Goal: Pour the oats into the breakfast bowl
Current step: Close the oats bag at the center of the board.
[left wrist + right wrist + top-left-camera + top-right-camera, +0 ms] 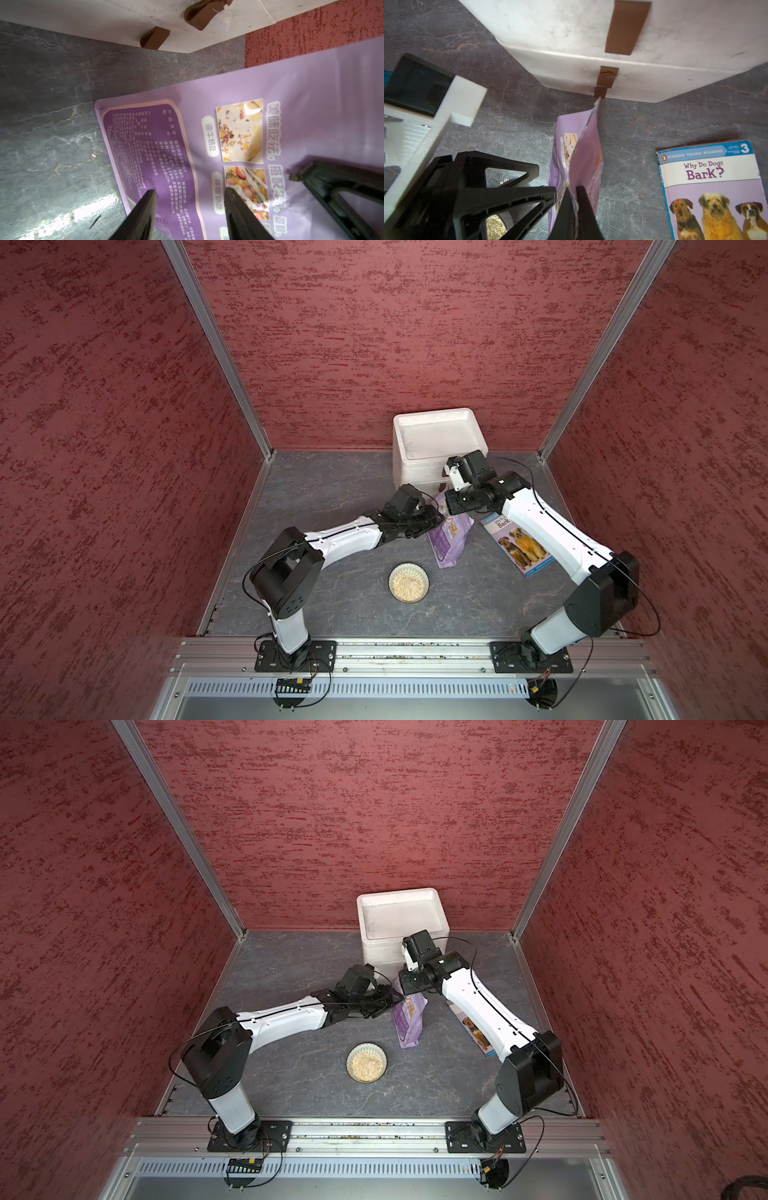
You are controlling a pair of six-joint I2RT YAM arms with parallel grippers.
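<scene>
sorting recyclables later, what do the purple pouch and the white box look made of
Flat lavender-purple pouch: thin glossy plastic film, judging by its sheen and creased, flexing walls. White drawer box: probably matte foam, with a dull, scuffed surface and thick walls.

white foam drawer box point(438, 435) at back wall point(415, 344), brown tabs point(627, 27) on front; dog book point(519, 547) flat on grey table point(332, 497)

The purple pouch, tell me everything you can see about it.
It is a flat lavender plastic pouch printed with food photos and a darker purple text panel. The right gripper is shut on one edge, holding it slanted over the grey table. The left gripper is open, fingers apart before its printed face. Whether its lower end touches the table is unclear.
</scene>
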